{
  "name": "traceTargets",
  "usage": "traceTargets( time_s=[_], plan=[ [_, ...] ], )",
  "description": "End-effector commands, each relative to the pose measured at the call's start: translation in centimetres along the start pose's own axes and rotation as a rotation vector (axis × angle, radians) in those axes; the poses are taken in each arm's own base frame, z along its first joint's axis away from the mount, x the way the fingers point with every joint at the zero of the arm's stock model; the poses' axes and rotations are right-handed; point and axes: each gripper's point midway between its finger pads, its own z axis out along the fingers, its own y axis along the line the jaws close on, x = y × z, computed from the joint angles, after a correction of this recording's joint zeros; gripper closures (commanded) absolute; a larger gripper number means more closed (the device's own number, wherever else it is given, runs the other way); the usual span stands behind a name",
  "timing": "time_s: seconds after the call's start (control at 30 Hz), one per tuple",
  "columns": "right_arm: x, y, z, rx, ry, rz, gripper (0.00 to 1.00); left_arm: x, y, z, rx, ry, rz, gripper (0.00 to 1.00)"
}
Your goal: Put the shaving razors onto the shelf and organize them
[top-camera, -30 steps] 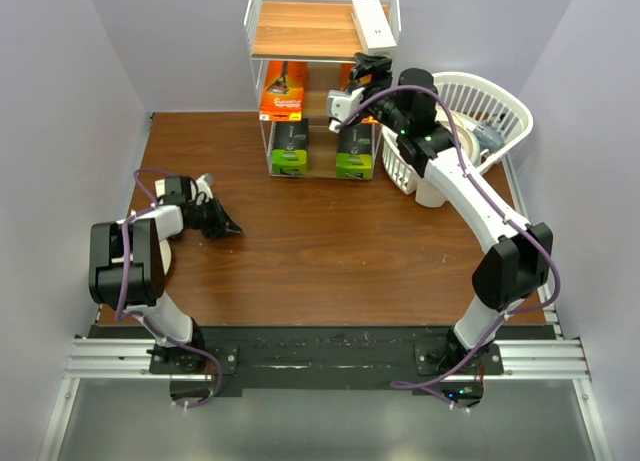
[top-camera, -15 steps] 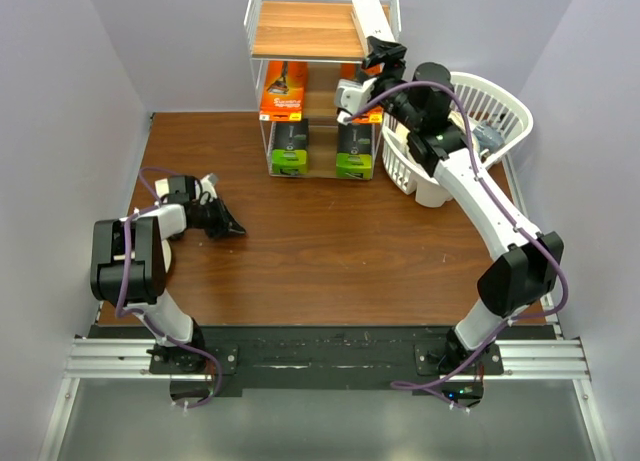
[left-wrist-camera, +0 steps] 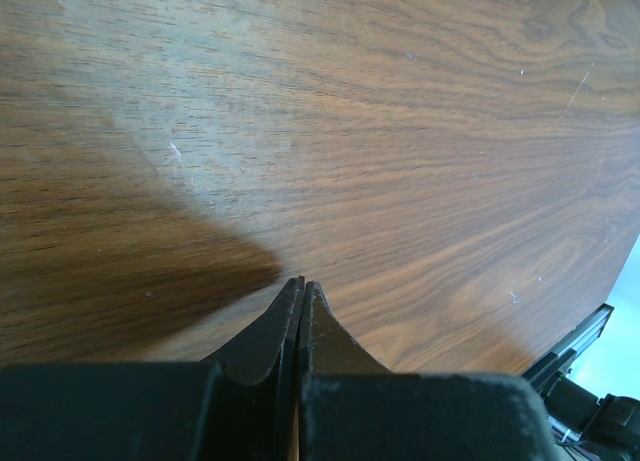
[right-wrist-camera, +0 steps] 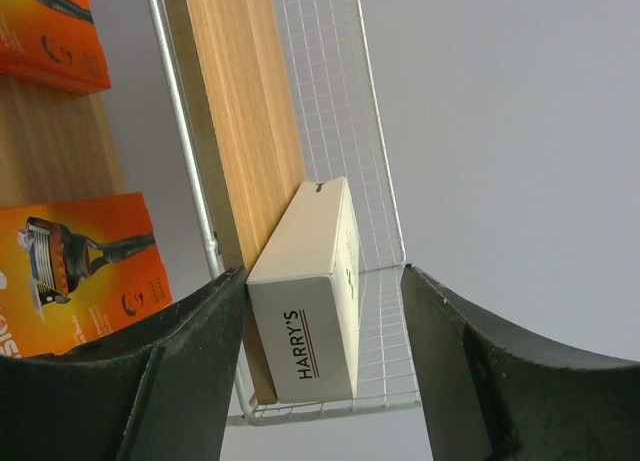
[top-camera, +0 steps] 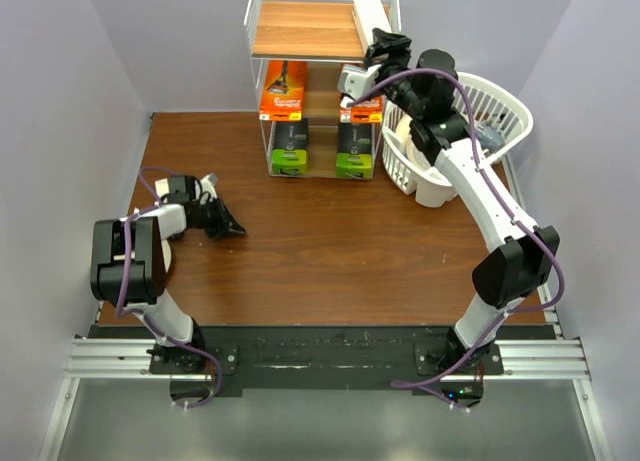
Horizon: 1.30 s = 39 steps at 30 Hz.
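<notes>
Your right gripper (top-camera: 388,46) is holding its jaws open on either side of the slim white cardboard box (right-wrist-camera: 300,321), which is lying on the shelf (top-camera: 300,29), on its top wooden board against the wire-grid side. Your left gripper (left-wrist-camera: 300,293) is keeping its jaws shut and empty over the grained brown table (top-camera: 320,241), well apart from the shelf.

Left arm (top-camera: 125,261) and right arm (top-camera: 490,206) of white link shells and bulky black joint housings, purple cables (top-camera: 550,271) looping along each, black tapered jaws, black base plate (top-camera: 320,356) on silver rails (top-camera: 110,356)
</notes>
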Motion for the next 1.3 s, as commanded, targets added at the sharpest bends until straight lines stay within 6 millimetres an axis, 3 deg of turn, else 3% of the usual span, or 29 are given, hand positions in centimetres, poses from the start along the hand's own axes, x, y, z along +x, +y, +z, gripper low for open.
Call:
traceTargets(
  time_s=[0.0,0.03,0.13,0.3,0.8,1.27],
  plan=[
    [0.2,-2.2,-0.4,0.045,0.020,0.014,0.37,-1.3,-0.9,-0.2,0.027,-0.031,0.060,1.00],
    [0.4,-1.5,-0.3,0.017,0.025,0.026,0.39,-1.3,-0.9,-0.2,0.027,-0.031,0.060,1.00],
    [0.5,-1.4,-0.3,-0.007,0.035,0.058,0.45,-1.3,-1.0,-0.2,0.027,-0.030,0.059,1.00],
    [0.4,-1.4,0.2,-0.051,0.042,0.122,0.62,-1.4,-0.9,-0.2,0.026,-0.033,0.059,1.00],
    [-3.4,-0.2,1.5,-0.077,0.020,0.087,0.61,-1.2,-1.0,-0.4,0.029,-0.037,0.058,1.00],
    [-2.9,-0.5,2.8,-0.035,0.155,0.057,0.60,-1.0,-1.1,-0.4,0.038,-0.035,0.051,1.00]
  ],
)
